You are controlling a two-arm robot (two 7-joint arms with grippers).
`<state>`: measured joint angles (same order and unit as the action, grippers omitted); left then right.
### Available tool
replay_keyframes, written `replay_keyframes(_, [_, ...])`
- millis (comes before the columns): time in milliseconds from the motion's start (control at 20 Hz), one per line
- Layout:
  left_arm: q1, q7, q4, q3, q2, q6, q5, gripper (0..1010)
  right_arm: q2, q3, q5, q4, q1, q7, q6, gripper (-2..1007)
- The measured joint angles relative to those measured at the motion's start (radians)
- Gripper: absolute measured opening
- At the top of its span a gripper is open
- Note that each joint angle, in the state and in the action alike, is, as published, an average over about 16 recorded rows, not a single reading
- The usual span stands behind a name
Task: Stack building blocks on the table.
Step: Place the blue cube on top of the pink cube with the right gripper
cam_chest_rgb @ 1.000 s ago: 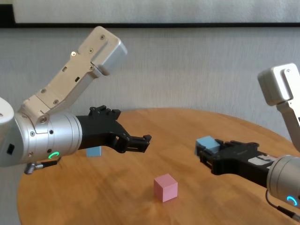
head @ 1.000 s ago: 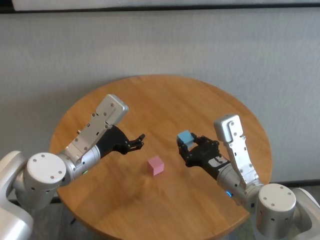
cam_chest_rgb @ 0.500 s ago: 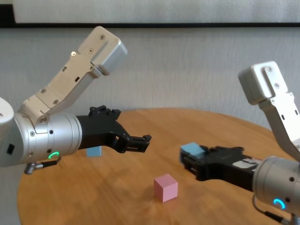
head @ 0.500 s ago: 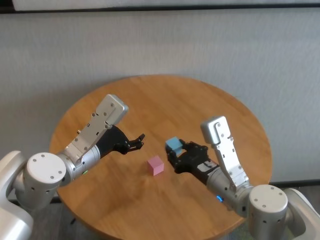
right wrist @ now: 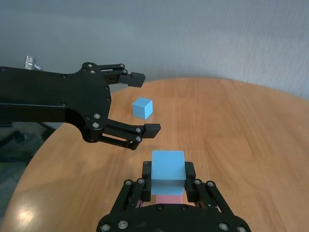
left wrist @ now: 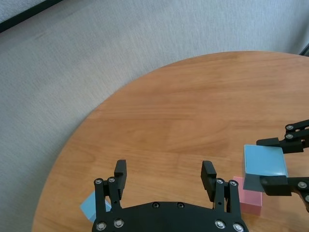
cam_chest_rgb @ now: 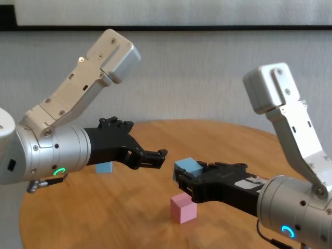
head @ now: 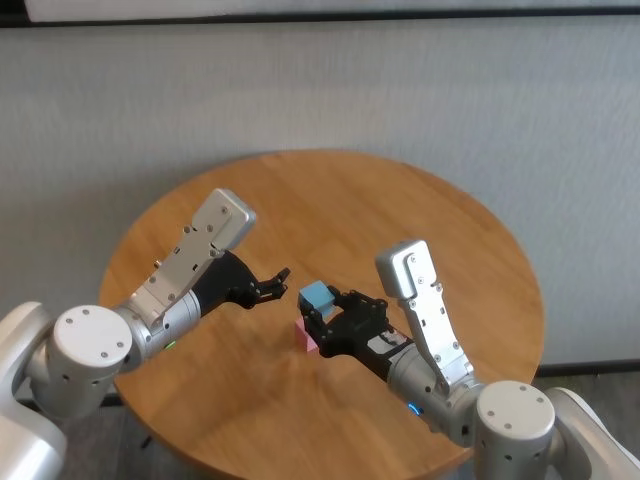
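The pink block (cam_chest_rgb: 183, 207) is sitting on the table (head: 400, 215), directly beneath the right gripper (cam_chest_rgb: 184, 179); you are holding a light blue block (cam_chest_rgb: 188, 167) between that gripper's fingers, clamped on two opposite faces, and it is hanging just above the pink one and apart from it. In the right wrist view the carried block (right wrist: 168, 172) is covering most of the pink block (right wrist: 169, 199), so the two are reading as nearly aligned; the coming move is, by judgement, a straight descent, and the offset to watch is the sideways one. The second blue block (cam_chest_rgb: 104, 167) is lying on the table behind the left gripper (cam_chest_rgb: 157, 157), well apart from the right one. The left gripper is hovering with its fingers spread and empty, just beside the stack site; the right arm is the nearer and is doing the work.
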<state>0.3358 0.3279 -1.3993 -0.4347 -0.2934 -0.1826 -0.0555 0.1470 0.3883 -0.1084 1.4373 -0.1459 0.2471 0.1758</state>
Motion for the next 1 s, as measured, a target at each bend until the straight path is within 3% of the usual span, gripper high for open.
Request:
replay_keyframes(350, [0.0,0.0,0.0,0.0,0.0,0.0,0.0,1000,-0.012,0.012,0.023,-0.031,-0.01,-0.004,-0.023,362])
replay_keyframes(1000, [0.0,0.0,0.0,0.0,0.0,0.0,0.0,1000,-0.024,0.012,0.068,-0.071,-0.022,-0.012,-0.045,362])
